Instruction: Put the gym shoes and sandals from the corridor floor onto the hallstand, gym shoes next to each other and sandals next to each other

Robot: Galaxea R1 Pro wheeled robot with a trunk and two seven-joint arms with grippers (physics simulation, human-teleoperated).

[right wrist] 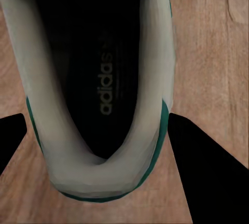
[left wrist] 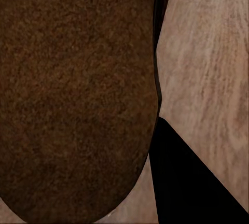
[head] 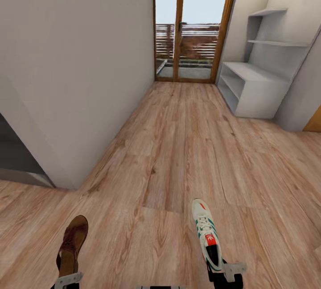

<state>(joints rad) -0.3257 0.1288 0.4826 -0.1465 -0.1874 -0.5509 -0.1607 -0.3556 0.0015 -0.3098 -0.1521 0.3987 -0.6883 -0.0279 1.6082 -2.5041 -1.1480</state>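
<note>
Currently both arms carry footwear at the bottom edge of the head view. Left gripper has its jaws clamped on a sandal at the heel, toe pointing ahead. Right gripper has its jaws clamped on a gym shoe at the heel, toe forward too. Corridor floor stretches ahead. Hallstand stands far right by the glass door, well apart from both shoes.
</note>
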